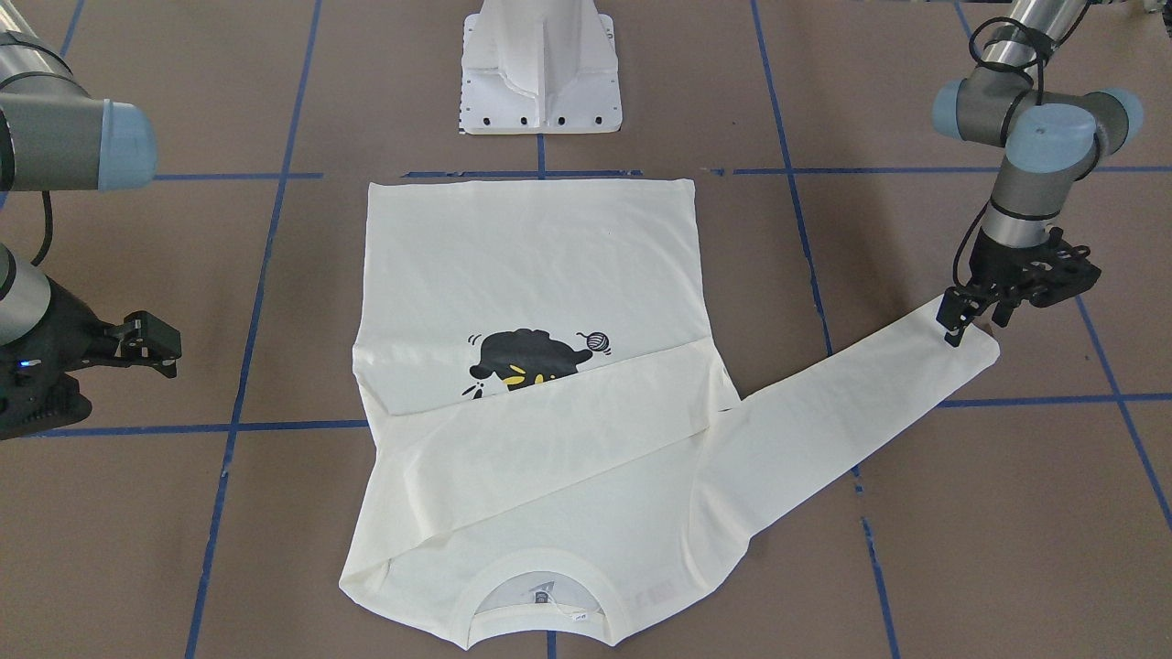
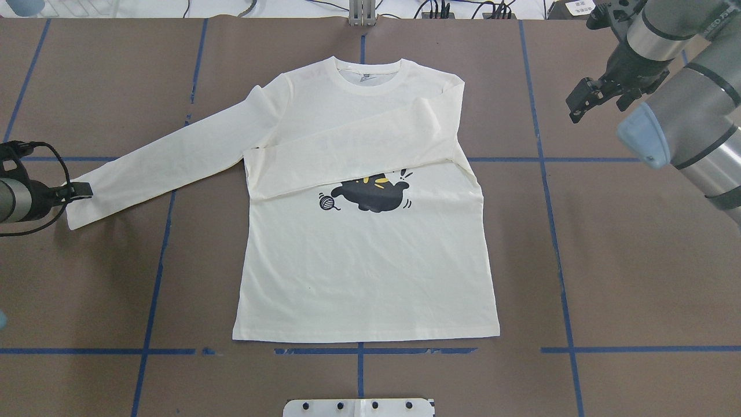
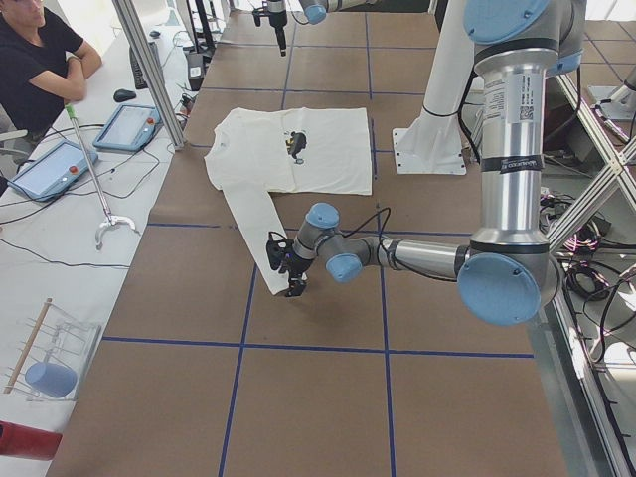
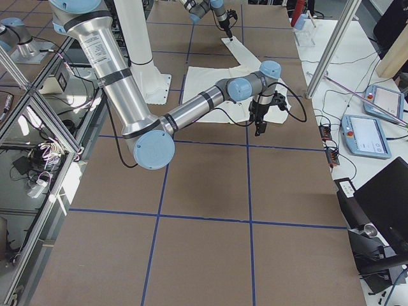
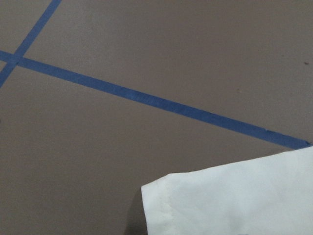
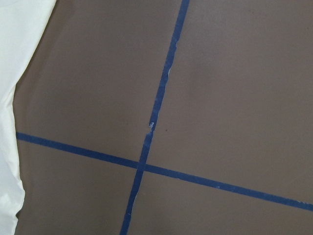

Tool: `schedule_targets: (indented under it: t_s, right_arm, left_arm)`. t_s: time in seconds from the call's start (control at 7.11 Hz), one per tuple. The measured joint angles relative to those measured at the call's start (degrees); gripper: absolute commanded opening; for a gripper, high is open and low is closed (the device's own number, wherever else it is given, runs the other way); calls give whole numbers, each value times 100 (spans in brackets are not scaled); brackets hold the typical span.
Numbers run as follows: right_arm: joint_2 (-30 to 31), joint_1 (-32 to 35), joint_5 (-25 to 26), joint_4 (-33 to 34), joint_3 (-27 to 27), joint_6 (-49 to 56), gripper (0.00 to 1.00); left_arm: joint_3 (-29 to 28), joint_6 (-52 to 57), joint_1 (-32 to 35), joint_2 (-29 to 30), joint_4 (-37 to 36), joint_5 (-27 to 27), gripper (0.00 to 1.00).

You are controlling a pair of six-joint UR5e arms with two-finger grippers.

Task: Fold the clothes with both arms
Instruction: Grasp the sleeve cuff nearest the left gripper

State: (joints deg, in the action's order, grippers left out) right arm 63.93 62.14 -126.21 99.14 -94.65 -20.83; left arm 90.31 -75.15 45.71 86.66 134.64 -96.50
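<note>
The cream T-shirt (image 2: 370,260) lies flat and print-up on the tabletop (image 2: 637,260), between the two sets of jaws. One sleeve (image 2: 359,145) is already folded across the chest and covers the top of the black cat print (image 2: 373,194). The other sleeve (image 2: 168,156) runs out straight, and its cuff (image 5: 230,196) lies right at the jaws of the left arm (image 1: 1025,197). They sit low at the cuff's edge, but I cannot tell whether they have closed on it or only stand over it. The jaws of the right arm (image 1: 55,137) are parted and hold nothing, well apart from the shirt.

The likeliest trouble is a shallow bite. The cloth looks like a thin, limp knit, and a pinch on the hem alone could slip as the sleeve is carried across. Catching only the top layer would let the tube of the sleeve gape. Dragging the sleeve low instead of lifting it could tug the body askew and undo the folded sleeve.

The cuff's stitched hem looks firmer than the rest. The tabletop is matte brown, crossed by blue tape lines (image 6: 146,147).
</note>
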Motion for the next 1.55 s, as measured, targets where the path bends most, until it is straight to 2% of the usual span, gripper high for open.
schedule_targets:
  t_s: [0.14, 0.56, 0.7, 0.84, 1.13, 1.27, 1.41, 1.55]
  right_arm:
    - [-4, 0, 0, 0, 0, 0, 100]
    - [-12, -7, 0, 0, 7, 0, 100]
    - [-12, -8, 0, 0, 7, 0, 100]
    - [-12, -8, 0, 0, 8, 0, 100]
    - [-18, -9, 0, 0, 8, 0, 100]
    - [-18, -8, 0, 0, 8, 0, 100]
    - [-15, -8, 0, 0, 10, 0, 100]
    - [-14, -7, 0, 0, 16, 0, 100]
  left_arm:
    - [-3, -2, -1, 0, 0, 0, 68]
    - [-4, -20, 0, 2, 3, -7, 59]
    - [-4, -28, -1, 2, 1, -8, 50]
    - [-3, -41, -1, 1, 1, -8, 35]
    - [38, -64, -1, 5, -5, -25, 21]
    - [114, -68, -2, 22, -20, -45, 7]
    - [202, -70, -2, 40, -55, -60, 0]
    - [268, -70, -1, 54, -80, -69, 0]
